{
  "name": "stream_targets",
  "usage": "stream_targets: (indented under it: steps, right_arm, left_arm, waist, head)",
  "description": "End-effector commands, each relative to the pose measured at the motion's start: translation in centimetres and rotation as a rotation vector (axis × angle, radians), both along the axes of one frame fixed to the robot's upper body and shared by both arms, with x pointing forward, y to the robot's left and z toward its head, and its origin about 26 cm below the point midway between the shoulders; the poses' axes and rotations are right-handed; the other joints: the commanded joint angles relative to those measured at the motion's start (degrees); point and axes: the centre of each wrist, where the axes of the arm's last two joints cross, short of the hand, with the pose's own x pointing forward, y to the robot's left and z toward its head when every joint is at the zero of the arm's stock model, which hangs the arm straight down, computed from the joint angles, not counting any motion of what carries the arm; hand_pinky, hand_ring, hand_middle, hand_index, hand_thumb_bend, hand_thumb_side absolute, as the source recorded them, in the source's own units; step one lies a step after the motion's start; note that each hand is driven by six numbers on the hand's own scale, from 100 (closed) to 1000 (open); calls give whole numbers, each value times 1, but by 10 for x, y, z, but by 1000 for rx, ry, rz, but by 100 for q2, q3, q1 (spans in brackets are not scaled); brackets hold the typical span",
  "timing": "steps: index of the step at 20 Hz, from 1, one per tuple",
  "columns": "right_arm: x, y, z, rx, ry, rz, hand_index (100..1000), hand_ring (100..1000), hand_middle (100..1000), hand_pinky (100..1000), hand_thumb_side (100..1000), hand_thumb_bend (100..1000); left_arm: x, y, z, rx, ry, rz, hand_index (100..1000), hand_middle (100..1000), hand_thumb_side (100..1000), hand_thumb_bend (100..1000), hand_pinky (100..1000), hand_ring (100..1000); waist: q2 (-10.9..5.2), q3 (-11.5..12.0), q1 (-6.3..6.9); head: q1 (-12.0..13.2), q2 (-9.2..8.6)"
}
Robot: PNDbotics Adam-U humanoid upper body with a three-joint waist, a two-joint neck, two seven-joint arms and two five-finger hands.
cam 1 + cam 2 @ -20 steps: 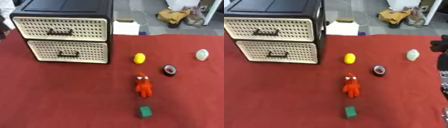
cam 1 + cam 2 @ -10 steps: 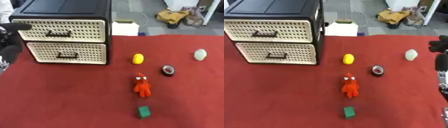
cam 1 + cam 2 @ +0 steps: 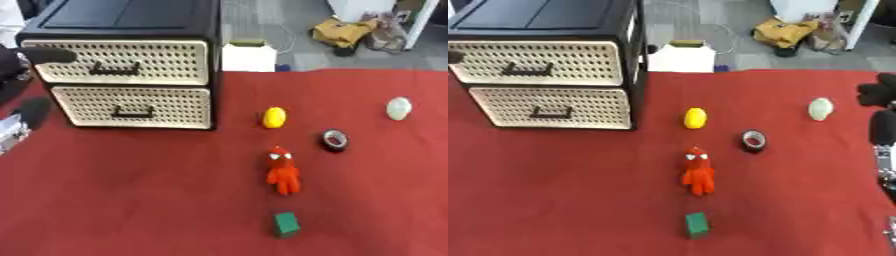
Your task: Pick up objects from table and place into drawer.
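While the small things lie untouched on the red table, the left robot hand has come in at the left edge: a second ago almost nothing of it showed there, half a second ago it was already beside the cabinet, and it now reaches toward the upper drawer. One dark finger points across the left end of that drawer's perforated cream front, level with its black handle; whether it touches the front cannot be told. The fingers look fairly straight rather than curled, and nothing is held in them.

The right robot hand shows at the right edge of the right eye view, much where it was before; how its fingers stand cannot be told.

The black drawer cabinet stands at the far left of the table, and both the upper drawer and the lower drawer are shut. None of the objects has shifted. The yellow object lies right of the lower drawer, the black roll a little nearer and to the right, and the pale green object well apart toward the right edge. The red figure lies nearer than the yellow object, and the green block nearest of all.
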Motion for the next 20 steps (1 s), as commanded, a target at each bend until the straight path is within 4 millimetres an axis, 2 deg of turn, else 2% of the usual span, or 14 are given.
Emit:
stream_targets:
  steps: [1,4,7,15,20]
  right_arm:
    - [-2,-2,8,-39,-24,-1,770,702,508,674,702,346]
    - [-2,-2,8,-43,-21,-1,769,702,507,675,703,348]
    - [-2,-3,7,-47,-19,0,767,702,507,674,703,347]
    - [-3,-3,7,-53,-14,1,767,703,507,674,702,345]
    - [-3,-4,8,-54,-15,4,767,703,507,674,701,342]
  left_arm:
    - [-6,-1,17,46,-32,35,920,100,1000,100,100,100]
    - [-8,-4,24,40,-55,65,843,100,1000,100,100,100]
    - [-8,-8,29,20,-45,83,813,100,1000,100,100,100]
    - [-10,-22,46,36,30,117,824,100,1000,100,100,100]
    - [-3,-28,55,38,52,131,829,100,1000,100,100,100]
  waist:
    - [-127,9,10]
    - [-131,23,17]
    - [-144,32,31]
    - [-194,39,63]
    - [-214,37,69]
  head:
    - [20,2]
    - [36,9]
    - [49,13]
    - [78,18]
    - [181,14]
